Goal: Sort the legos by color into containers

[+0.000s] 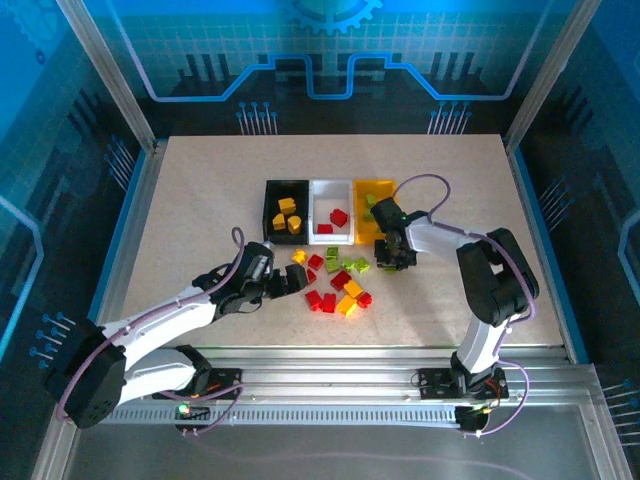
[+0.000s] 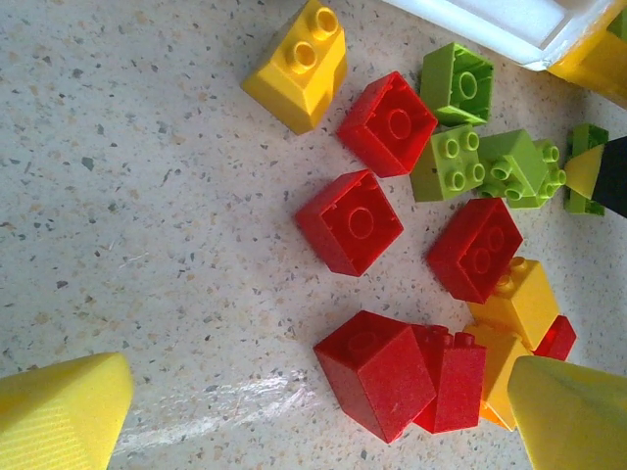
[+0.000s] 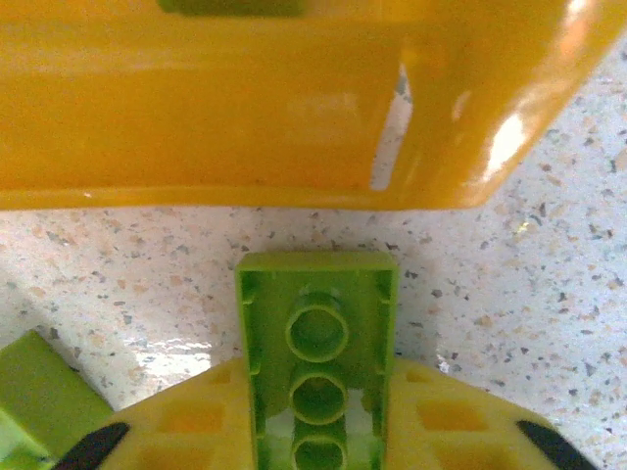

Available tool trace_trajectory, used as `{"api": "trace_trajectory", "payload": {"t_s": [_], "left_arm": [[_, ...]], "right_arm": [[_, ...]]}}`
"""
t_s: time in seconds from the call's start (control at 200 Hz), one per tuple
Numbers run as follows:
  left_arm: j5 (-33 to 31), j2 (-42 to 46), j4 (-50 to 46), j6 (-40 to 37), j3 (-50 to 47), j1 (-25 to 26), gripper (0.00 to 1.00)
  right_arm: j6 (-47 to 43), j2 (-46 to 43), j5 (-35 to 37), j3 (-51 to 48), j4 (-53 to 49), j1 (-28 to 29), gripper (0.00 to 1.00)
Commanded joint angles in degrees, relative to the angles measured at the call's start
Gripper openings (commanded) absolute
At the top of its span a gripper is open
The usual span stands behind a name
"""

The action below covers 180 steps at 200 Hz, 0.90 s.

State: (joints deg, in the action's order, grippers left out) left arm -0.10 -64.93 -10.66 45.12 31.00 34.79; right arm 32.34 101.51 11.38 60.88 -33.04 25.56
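Right wrist — lime lego [image 3: 315, 372], hollow underside showing

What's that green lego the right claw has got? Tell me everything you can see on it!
The green lego is a lime, shiny plastic brick, long and narrow. Its hollow underside faces the wrist camera, with three round tubes in a row inside thin walls. The yellow fingers of the right gripper pinch its two long sides. It points at the yellow bin, just short of the outer wall, over the speckled table.
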Motion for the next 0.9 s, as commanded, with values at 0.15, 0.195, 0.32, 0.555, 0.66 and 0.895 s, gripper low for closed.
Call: {"api": "trace_trajectory", "payload": {"t_s": [0.15,0.195,0.32,0.555,0.66,0.895], "left_arm": [[0.7,1.6,-2.0,-0.3,0.7,0.4,0.99],[0.4,2.1,-2.2,-0.2,0.7,0.3,0.99],[-0.1,2.6,-2.7,0.1,0.7,0.4,0.99],[0.3,2.9,-3.1,0.5,0.4,0.3,0.99],[0.2,3.2,-3.5,0.3,0.6,0.3,0.99],[0.2,3.1,-4.6,-0.9,2.0,0.3,0.99]], "right_arm": [[-0.4,-11.4,-1.9,-2.1,-2.8,1.0,0.2],[-0.8,-14.4,-2.5,-1.6,-3.2,1.0,0.2],[-1.9,-16.4,-1.8,3.7,-4.3,0.7,0.23],[-1.8,1.2,-1.0,20.7,-6.0,-1.9,0.23],[-2.3,8.2,1.7,28.2,-7.6,-2.2,0.24],[-2.4,13.8,1.6,35.1,-8.8,-3.3,0.48]]}}
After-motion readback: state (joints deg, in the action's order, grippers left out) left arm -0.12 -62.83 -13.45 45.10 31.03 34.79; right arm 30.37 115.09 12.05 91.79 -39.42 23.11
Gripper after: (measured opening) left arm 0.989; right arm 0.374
